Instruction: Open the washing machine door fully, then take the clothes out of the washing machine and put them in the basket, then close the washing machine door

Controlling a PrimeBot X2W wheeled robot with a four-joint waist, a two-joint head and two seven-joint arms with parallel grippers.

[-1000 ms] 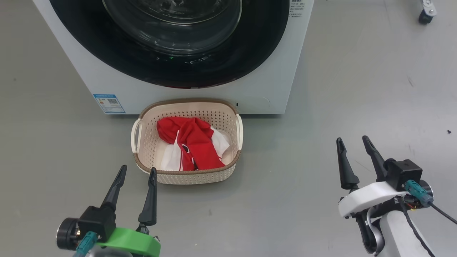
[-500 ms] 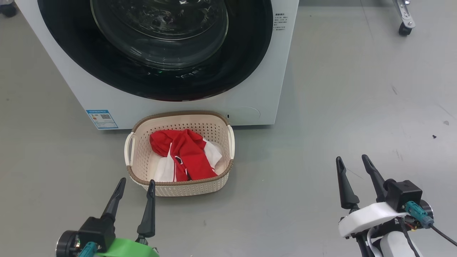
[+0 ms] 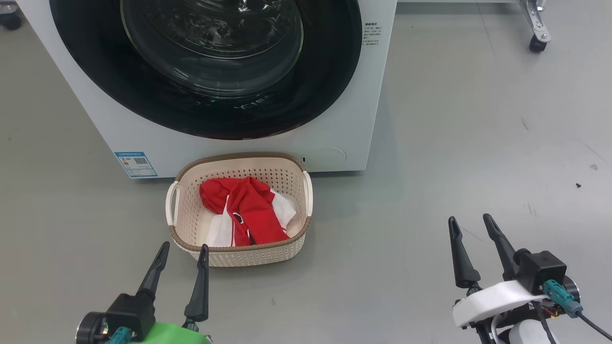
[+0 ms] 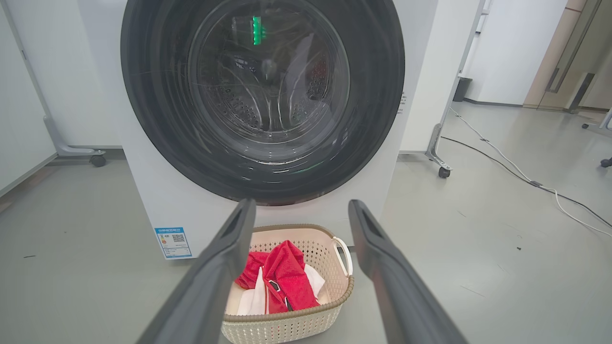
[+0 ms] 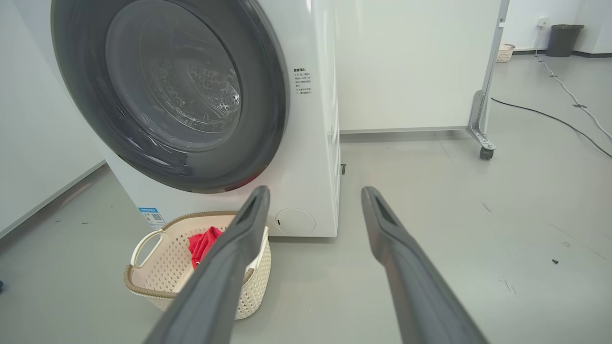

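now the washing machine door [image 3: 330, 81] sits flush against the front of the washing machine [image 3: 344, 138], its black rim closed all round and the steel drum [image 4: 248, 105] showing dimly through the glass bowl. a small blue label [image 3: 135, 164] sits low on the machine's front, at the head view's left. the basket [image 3: 241, 156] stands on the grey floor [image 3: 430, 143] just in front of the washer, below the door, its far rim close to the machine's base. the clothes [image 3: 248, 215] lie inside it: a red garment with white panels, bunched from the middle toward the right, below the rim. the left gripper [image 3: 185, 246] hovers by the basket's near left corner; in the head view one fingertip [image 3: 204, 250] overlaps the brown rim, and whether it touches cannot be told. its two fingers stand wide apart and hold nothing. the right gripper [image 3: 469, 218] hangs off to the right over bare floor, well apart from basket and washer, fingers likewise spread wide and empty. beyond the machine's right side a white panel [image 5: 406, 62] stands on a wheeled foot, and a cable [image 5: 550, 117] runs along the floor.
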